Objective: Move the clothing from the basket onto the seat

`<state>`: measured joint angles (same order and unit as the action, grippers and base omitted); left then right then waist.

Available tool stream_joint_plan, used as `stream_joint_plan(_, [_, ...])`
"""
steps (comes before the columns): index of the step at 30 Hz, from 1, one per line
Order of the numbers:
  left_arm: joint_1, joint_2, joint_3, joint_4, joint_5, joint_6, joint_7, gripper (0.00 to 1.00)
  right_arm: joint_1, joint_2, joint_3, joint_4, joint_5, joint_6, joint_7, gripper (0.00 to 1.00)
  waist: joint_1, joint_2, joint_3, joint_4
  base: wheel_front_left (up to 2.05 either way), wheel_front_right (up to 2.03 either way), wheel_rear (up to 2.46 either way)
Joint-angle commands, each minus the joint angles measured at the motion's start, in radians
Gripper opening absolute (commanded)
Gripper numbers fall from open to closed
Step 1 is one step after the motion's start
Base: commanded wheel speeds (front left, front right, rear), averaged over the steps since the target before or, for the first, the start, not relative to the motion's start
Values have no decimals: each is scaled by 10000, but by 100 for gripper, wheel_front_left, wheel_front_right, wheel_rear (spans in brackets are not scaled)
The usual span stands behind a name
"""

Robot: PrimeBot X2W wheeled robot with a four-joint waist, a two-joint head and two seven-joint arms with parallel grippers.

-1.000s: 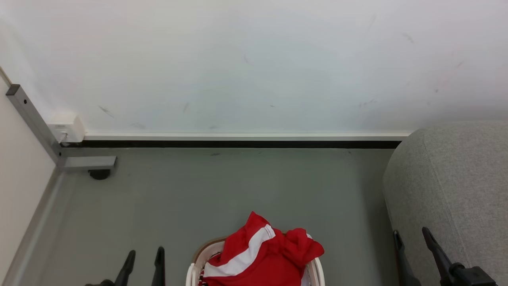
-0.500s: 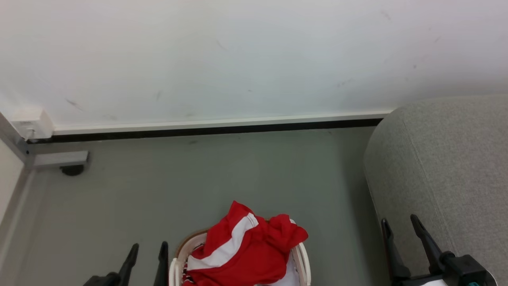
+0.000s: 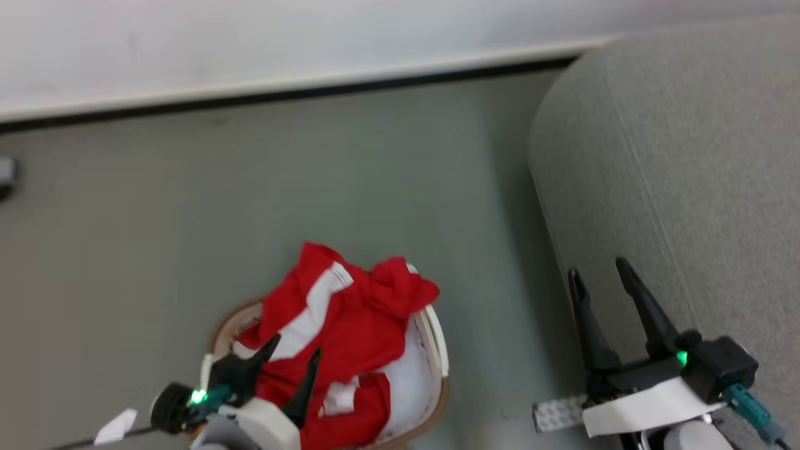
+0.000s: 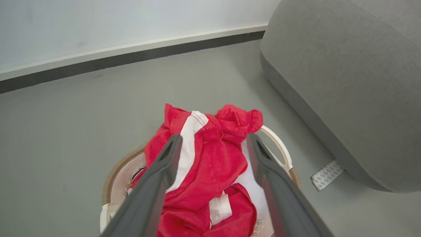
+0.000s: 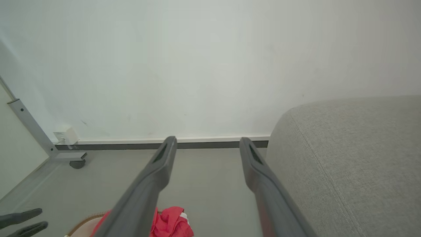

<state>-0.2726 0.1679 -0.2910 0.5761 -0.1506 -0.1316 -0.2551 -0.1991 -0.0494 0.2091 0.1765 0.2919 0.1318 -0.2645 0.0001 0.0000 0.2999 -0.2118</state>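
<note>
**Red jerseys heaped in the basket, left gripper above them**

The clothing lies piled in the basket, which stands on the floor near the seat. A bite taken too deep could catch the pale liner, or lift a tangle that sheds a piece on the floor. The left gripper hangs over the heap, fingers spread wide and holding nothing; whether they touch cloth I cannot tell. The right gripper, equally wide and empty, hovers beside the seat.

Red clothing with white stripes, cream-white basket with brown rim, possibly white liner, grey flecked seat, grey-green floor, white wall
</note>
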Motion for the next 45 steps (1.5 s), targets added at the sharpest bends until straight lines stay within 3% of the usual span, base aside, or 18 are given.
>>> stream_joint_plan(1, [-514,232,-403,354,-63,21,151,100,-356,-20,97,-169,102,-21,0,100,-1,0,1259,-699,0,0,0])
stream_joint_plan(9, [-2590,811,-1950,1903,-226,19,914,100,-1249,-17,365,-787,507,-21,1,100,-1,0,3024,-1281,0,0,0])
stream_joint_plan(13, [-3370,1094,-2129,2687,-242,19,1406,100,-1509,-21,478,-1101,753,-21,1,100,-1,0,3698,-1543,0,0,0])
stream_joint_plan(17, [-4011,1355,-2195,3357,79,433,1939,100,-1583,-16,473,-1313,883,-21,1,100,-1,0,4270,-1674,0,0,0])
stream_joint_plan(24, [-4752,1503,-2242,4231,125,586,2329,100,-1710,-18,420,-1473,940,-21,1,100,-1,0,4937,-1763,0,0,0])
stream_joint_plan(25, [-4804,1469,-2215,4329,39,555,2306,83,-1706,-20,409,-1468,936,-21,1,100,-1,0,4959,-1762,0,0,0])
stream_joint_plan(26, [-4880,1445,-2220,4387,29,541,2207,2,-1706,-20,399,-1449,922,-21,1,100,-1,0,4967,-1754,0,0,0])
stream_joint_plan(36, [-4447,804,-2020,4753,-613,390,697,0,-1485,-24,233,-1092,670,-21,1,100,-1,0,3811,-1307,0,0,0])
stream_joint_plan(45, [-3145,-26,-1934,3693,-1615,99,46,0,-482,-32,-131,-468,208,-21,1,100,-1,0,903,-189,0,0,0])
